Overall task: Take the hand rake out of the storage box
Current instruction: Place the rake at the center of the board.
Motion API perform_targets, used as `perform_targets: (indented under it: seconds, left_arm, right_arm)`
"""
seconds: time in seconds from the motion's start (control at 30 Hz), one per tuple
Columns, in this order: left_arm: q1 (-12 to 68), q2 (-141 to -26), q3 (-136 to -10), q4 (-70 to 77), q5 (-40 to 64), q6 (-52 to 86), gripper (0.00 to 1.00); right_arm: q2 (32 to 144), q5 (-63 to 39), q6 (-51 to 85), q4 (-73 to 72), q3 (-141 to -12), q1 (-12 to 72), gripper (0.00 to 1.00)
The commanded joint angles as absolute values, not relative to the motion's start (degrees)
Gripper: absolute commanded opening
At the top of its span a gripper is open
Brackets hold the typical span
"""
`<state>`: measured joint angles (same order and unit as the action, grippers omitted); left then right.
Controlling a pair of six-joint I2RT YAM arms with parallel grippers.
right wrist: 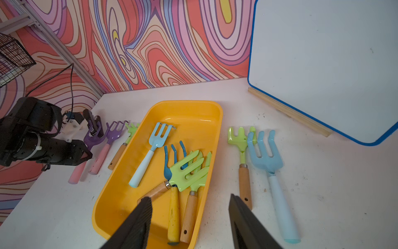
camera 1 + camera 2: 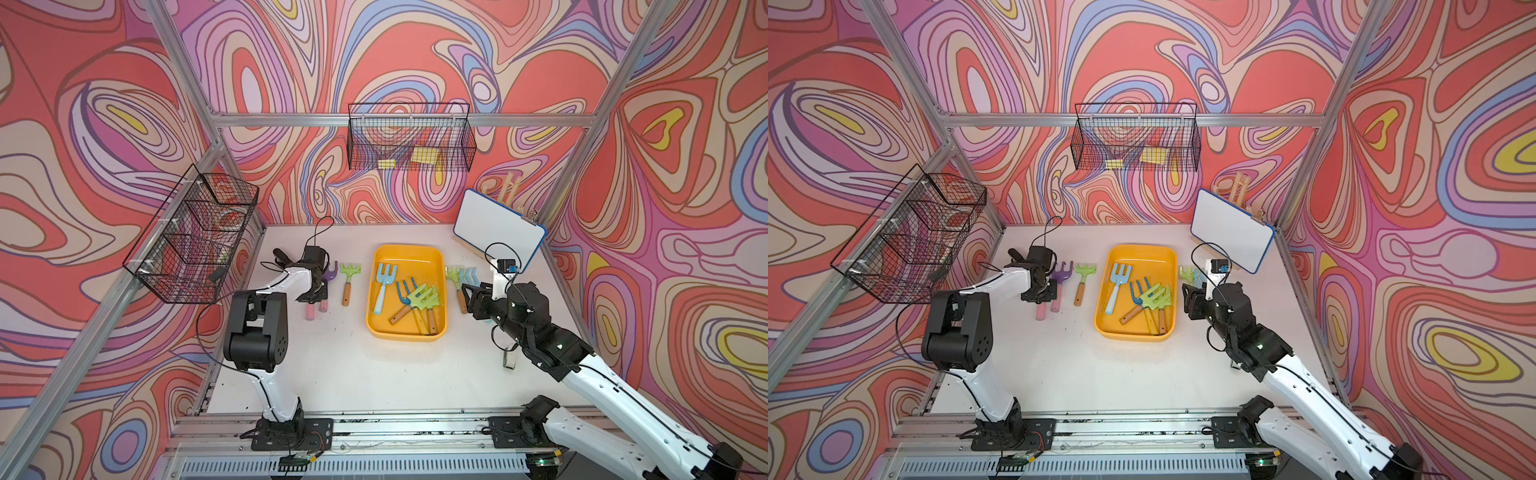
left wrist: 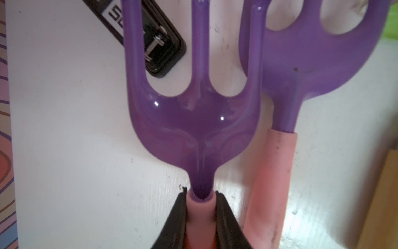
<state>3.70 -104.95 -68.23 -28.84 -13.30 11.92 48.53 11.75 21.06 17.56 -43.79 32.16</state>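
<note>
One purple hand rake (image 3: 193,120) points its tines toward the back wall (image 2: 291,83).

Nine hand rakes (image 1: 158,135), one storage box (image 1: 193,107), two baskets (image 2: 361,141).

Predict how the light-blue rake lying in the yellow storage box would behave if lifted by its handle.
The light-blue rake is probably stiff: its head and tines look rigid. Its smooth, rounded handle might twist or slip between jaws. It appears to lie clear of the piled tools in the storage box, so it should lift without snagging.
</note>
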Motion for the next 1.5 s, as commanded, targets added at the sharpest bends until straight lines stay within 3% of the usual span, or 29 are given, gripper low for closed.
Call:
perform_targets:
  seconds: [0.0,0.53,0.8,1.1,1.47]
  left_arm:
    - [2.83,-106.73,-69.94,-29.24,-12.77,11.43,0.12]
    - [0.44,-110.67,-72.48,-30.27,-11.84,10.99,0.18]
    - [0.44,-112.30,-73.30,-31.02,-10.68,10.81,0.43]
    - [0.53,-105.42,-71.06,-29.13,-9.67,10.99,0.62]
    - [2.41,-91.31,-63.66,-20.58,-3.51,13.72,0.60]
  right_arm:
    - [48.98,12.14,20.60,17.29,-43.29,31.90,0.62]
    - [48.08,12.07,20.52,17.14,-42.65,31.90,0.62]
    - [47.22,12.14,20.47,17.58,-42.59,31.86,0.62]
    - [49.56,11.55,20.57,18.68,-44.31,31.89,0.62]
    - [63.63,7.38,19.57,20.93,-50.90,31.90,0.72]
